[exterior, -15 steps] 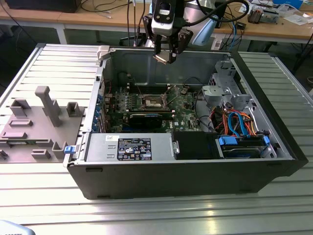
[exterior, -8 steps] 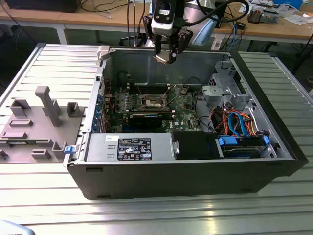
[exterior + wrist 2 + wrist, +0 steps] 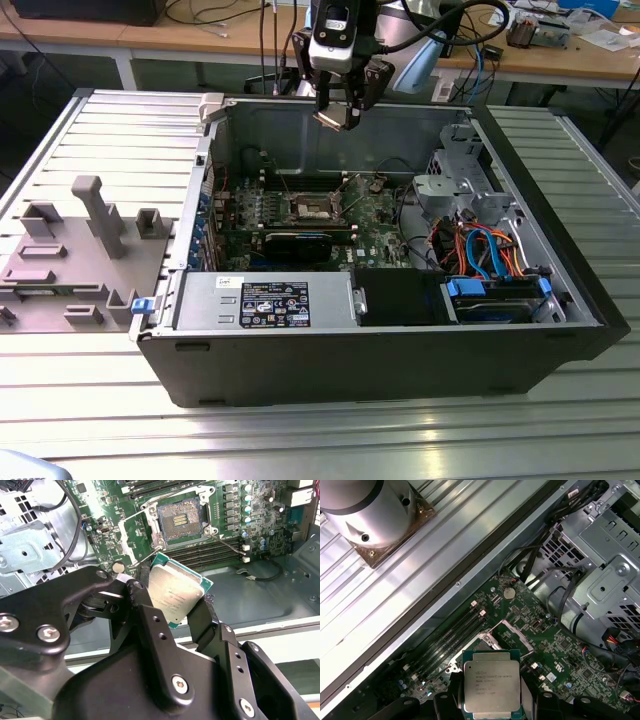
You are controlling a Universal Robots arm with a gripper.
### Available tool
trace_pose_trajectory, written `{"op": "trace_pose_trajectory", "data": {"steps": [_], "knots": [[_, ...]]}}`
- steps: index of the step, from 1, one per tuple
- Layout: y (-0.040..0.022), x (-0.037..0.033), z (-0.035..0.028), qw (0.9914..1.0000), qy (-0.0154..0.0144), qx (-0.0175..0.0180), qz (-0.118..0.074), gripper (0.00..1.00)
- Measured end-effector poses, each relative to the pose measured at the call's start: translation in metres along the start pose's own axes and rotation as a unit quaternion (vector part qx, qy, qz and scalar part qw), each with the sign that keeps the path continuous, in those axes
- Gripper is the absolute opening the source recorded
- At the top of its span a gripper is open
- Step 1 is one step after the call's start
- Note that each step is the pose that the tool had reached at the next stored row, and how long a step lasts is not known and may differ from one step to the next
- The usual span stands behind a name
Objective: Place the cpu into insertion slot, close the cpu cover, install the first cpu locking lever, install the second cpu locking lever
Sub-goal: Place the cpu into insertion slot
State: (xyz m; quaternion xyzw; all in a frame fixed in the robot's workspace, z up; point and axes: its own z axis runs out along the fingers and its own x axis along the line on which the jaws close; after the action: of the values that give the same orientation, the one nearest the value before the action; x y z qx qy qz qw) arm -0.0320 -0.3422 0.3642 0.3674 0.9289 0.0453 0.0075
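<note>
End effector (image 3: 338,112) holds cpu (image 3: 492,687) over seemingly metal table (image 3: 300,440).

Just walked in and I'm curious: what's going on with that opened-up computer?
A robot arm's black claw is shut on a small flat square chip with a silver-grey metal top, the cpu, and holds it in the air above the open dark computer case. On the green motherboard below, the square silver-framed insertion slot lies uncovered and empty. The chip is not yet seated.
</note>
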Motion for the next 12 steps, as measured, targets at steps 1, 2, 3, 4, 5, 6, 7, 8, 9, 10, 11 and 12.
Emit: {"op": "trace_pose_trajectory", "data": {"steps": [1, 2, 3, 4, 5, 6, 7, 8, 9, 10, 11, 12], "knots": [[0.0000, 0.0000, 0.0000, 1.00000, 0.0000, 0.0000, 0.000, 0.55], [0.0000, 0.0000, 0.0000, 1.00000, 0.0000, 0.0000, 0.000, 0.55], [0.0000, 0.0000, 0.0000, 1.00000, -0.0001, 0.0000, 0.001, 0.55], [0.0000, 0.0000, 0.0000, 1.00000, -0.0001, 0.0000, 0.001, 0.55], [0.0000, 0.0000, 0.0000, 1.00000, -0.0001, 0.0000, 0.002, 0.55], [0.0000, 0.0000, 0.0000, 1.00000, -0.0002, 0.0000, 0.002, 0.55], [0.0000, 0.0000, 0.0000, 1.00000, -0.0002, 0.0000, 0.002, 0.55], [0.0000, 0.0000, 0.0000, 1.00000, -0.0002, 0.0000, 0.002, 0.55], [0.0000, 0.0000, 0.0000, 1.00000, -0.0002, 0.0000, 0.002, 0.55], [0.0000, 0.0000, 0.0000, 1.00000, -0.0003, 0.0000, 0.003, 0.55], [0.0000, 0.0000, 0.0000, 1.00000, -0.0003, -0.0001, 0.003, 0.55], [0.0000, 0.0000, 0.0000, 0.99999, -0.0003, 0.0000, 0.003, 0.55]]}}
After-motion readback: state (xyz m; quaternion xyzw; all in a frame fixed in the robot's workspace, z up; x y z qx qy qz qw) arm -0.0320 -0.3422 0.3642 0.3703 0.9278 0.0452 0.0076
